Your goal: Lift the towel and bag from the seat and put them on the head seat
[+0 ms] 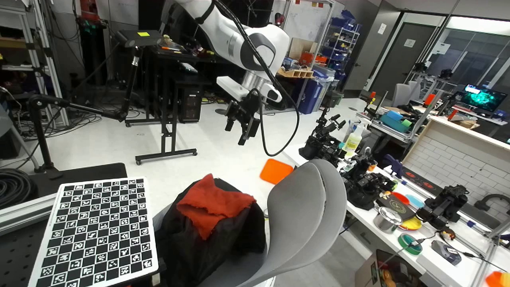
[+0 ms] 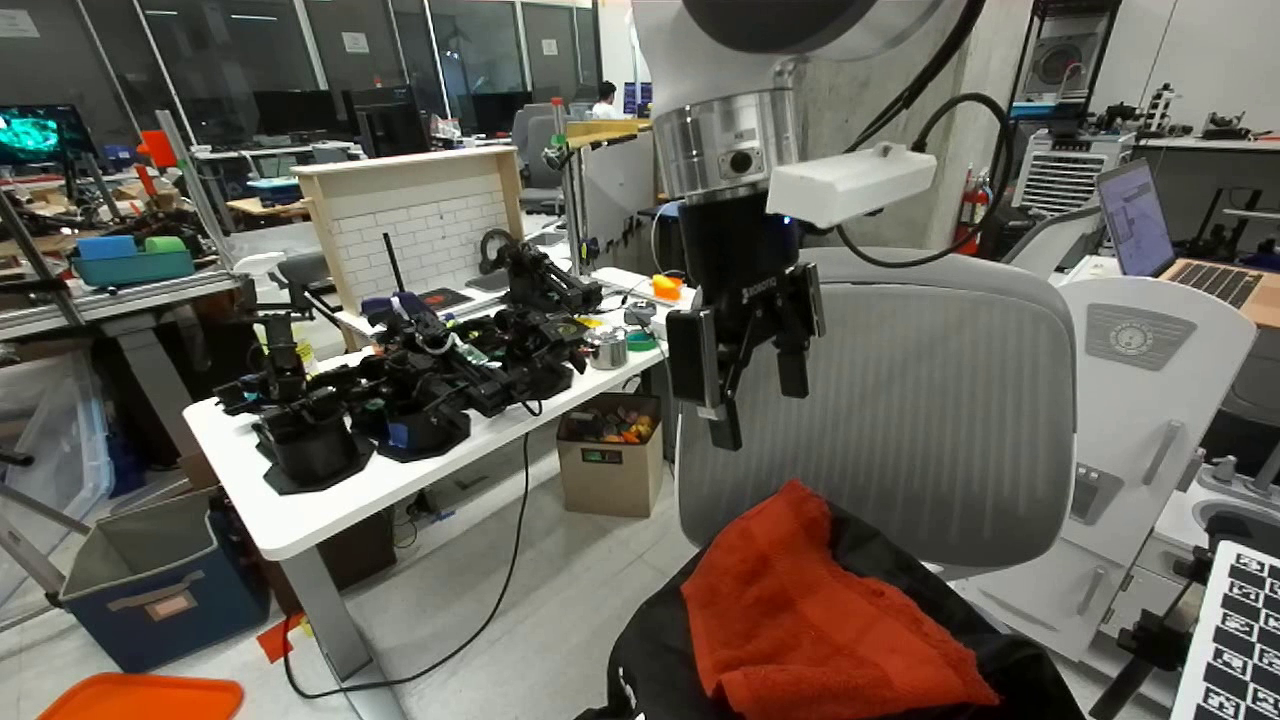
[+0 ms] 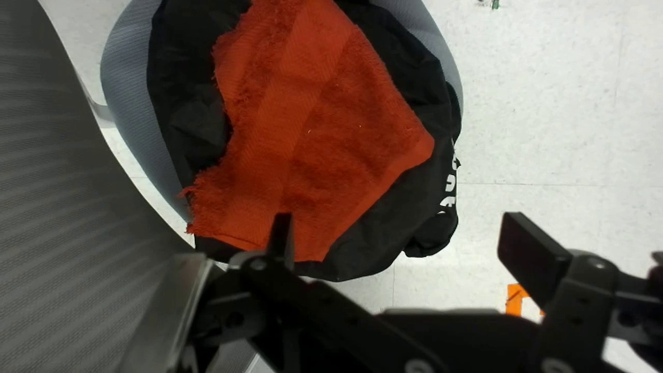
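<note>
A red-orange towel [image 1: 215,201] lies crumpled on a black bag [image 1: 185,255] on the seat of a grey chair. In an exterior view the towel [image 2: 810,610] drapes over the bag [image 2: 645,630] in front of the chair's backrest [image 2: 930,410]. In the wrist view the towel [image 3: 321,129] covers the middle of the bag [image 3: 370,241], with the grey seat [image 3: 132,98] showing round it and the backrest [image 3: 62,207] at left. My gripper [image 1: 238,133] is open and empty, above the seat and apart from towel and bag; it also shows in the wrist view [image 3: 399,225].
A checkered board [image 1: 95,231] stands beside the chair. A white table [image 2: 285,510] carries several small black robot arms [image 2: 310,450]. A white toy kitchen [image 2: 1120,400] is behind the chair. An orange tray [image 1: 275,171] lies on the floor. A black camera arm [image 1: 85,107] reaches in.
</note>
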### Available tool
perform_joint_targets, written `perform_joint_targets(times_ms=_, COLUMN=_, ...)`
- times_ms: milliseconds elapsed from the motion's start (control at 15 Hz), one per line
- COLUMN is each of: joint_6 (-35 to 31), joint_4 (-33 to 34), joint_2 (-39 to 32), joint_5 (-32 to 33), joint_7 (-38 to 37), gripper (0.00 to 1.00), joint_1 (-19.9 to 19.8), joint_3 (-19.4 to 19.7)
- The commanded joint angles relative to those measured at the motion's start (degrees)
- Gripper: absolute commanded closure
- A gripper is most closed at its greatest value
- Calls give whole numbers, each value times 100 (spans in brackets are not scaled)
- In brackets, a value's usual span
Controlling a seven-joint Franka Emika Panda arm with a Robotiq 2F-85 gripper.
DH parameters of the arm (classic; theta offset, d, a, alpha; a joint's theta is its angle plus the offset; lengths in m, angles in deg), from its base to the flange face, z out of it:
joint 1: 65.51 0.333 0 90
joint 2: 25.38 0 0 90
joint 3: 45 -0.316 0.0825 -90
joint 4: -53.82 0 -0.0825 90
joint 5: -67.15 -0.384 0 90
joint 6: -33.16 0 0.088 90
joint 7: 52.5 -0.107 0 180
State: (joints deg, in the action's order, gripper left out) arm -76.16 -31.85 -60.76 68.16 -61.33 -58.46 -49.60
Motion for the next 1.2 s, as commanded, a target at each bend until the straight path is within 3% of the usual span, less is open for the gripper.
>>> perform_joint_targets(times_ms=0, joint_6=16, joint_4=23, joint_2=-3, joint_5=-38, joint_7=19, gripper=0, joint_1=53, joint_3=63)
perform_joint_targets(times_ms=800, joint_6=-122, joint_4=951, joint_2=-1598, joint_5=1243, joint_7=777, gripper=0, joint_1=615, joint_3=151)
perform_joint_targets(times_ms=1133, joint_6=-1048, joint_4=854, joint_2=-1980, joint_5=1606, joint_7=1263, gripper=0, joint_1=724, joint_3=94)
